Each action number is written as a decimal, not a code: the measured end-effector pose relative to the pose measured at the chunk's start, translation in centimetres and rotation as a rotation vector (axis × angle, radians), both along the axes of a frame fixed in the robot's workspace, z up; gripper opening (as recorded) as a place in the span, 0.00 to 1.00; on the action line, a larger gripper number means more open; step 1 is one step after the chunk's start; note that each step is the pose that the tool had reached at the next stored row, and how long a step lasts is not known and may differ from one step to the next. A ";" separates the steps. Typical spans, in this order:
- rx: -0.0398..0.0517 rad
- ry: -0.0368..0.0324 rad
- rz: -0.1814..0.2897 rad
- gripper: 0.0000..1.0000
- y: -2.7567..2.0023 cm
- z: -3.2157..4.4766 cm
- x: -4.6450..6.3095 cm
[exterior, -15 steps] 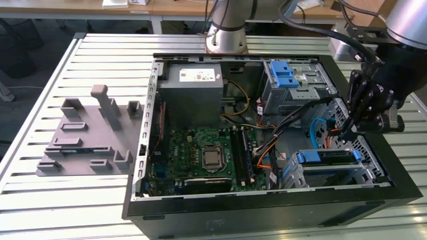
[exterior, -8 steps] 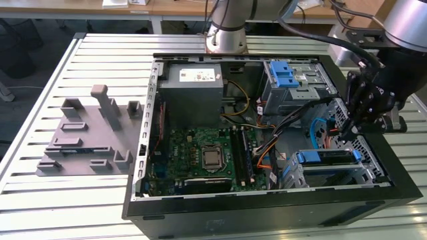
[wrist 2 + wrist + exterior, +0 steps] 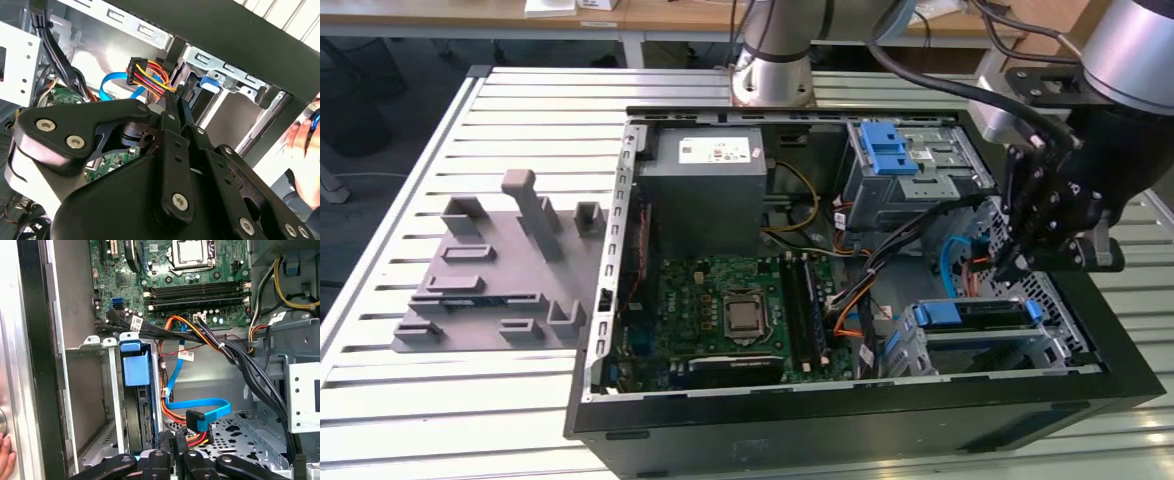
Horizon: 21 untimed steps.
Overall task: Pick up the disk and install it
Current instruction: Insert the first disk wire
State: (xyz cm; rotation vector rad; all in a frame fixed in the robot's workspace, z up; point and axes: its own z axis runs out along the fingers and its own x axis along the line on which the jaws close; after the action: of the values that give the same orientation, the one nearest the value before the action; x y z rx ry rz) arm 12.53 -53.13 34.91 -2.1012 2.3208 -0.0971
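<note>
Open computer case (image 3: 854, 400) lies on its side on a slatted metal worktop (image 3: 520, 400); everything below is placed relative to that case. The disk (image 3: 970, 316), with its blue bracket, sits slotted on edge in the drive bay at the case's corner nearest the camera on the exterior view's right; in the first wrist view it shows as a blue tab and dark edge (image 3: 136, 390) standing between the bay's metal walls.

The gripper (image 3: 1023, 262) hangs inside the case just above and behind that bay, beside the case's wall on the exterior view's right. In the second wrist view the fingers (image 3: 176, 107) look nearly closed at the tips with something thin between them; same in the first wrist view, tips (image 3: 172, 442) nearly closed, just beside a blue flat cable (image 3: 200, 407) and a bundle of red, orange and yellow wires.

Motherboard (image 3: 734, 310) fills the case's middle. Grey power-supply box (image 3: 704, 180) sits at the far side, a metal cage with a blue latch (image 3: 891, 150) next to it. A grey fixture (image 3: 494, 270) of blocks rests on the worktop outside the case on the exterior view's left. A person's hand (image 3: 302, 145) is outside the case wall in the second wrist view.
</note>
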 end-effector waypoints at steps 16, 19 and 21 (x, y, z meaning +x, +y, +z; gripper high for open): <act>0.0349 -0.0083 0.044 0.16 -1.69 -0.35 -0.5; 0.0348 -0.0119 0.067 0.16 -1.83 -0.43 -0.5; 0.0351 -0.0145 0.071 0.16 -2.05 -0.52 -0.7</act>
State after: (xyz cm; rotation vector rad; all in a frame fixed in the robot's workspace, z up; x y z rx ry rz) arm 11.88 -55.19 34.39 -2.1562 2.2202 -0.0702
